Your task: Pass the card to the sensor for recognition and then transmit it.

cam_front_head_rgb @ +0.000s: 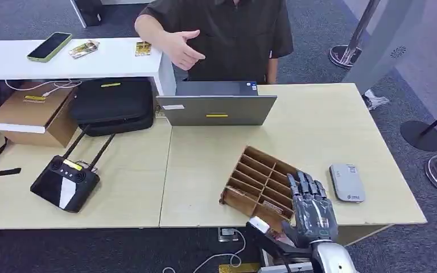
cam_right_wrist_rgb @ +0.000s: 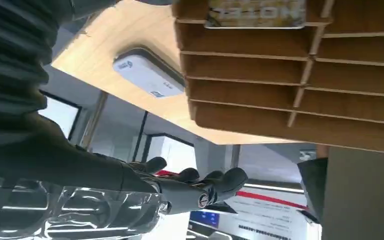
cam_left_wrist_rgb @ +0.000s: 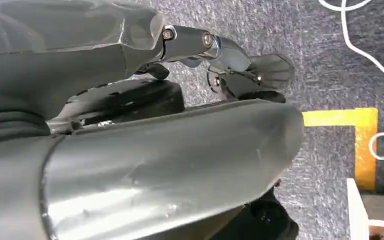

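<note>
A brown wooden slotted organizer (cam_front_head_rgb: pixel 260 183) lies on the table's near right part. A card (cam_right_wrist_rgb: pixel 255 12) printed with "HOTEL" stands in its nearest slot. The sensor (cam_front_head_rgb: pixel 347 182), a flat grey-white reader, lies right of the organizer, also seen as the reader (cam_right_wrist_rgb: pixel 147 75) in the right wrist view. My right hand (cam_front_head_rgb: pixel 311 207) hovers over the organizer's near right corner with fingers spread and holds nothing; its dark fingers (cam_right_wrist_rgb: pixel 215 182) stretch out empty. My left hand (cam_left_wrist_rgb: pixel 130 125) hangs over the carpet and holds nothing.
A person stands behind the table with a hand (cam_front_head_rgb: pixel 182 48) held out over a grey laptop (cam_front_head_rgb: pixel 216 108). A black bag (cam_front_head_rgb: pixel 111 105), a cardboard box (cam_front_head_rgb: pixel 31 114) and a black antenna device (cam_front_head_rgb: pixel 65 182) occupy the left side. A phone (cam_front_head_rgb: pixel 49 46) lies on the white counter.
</note>
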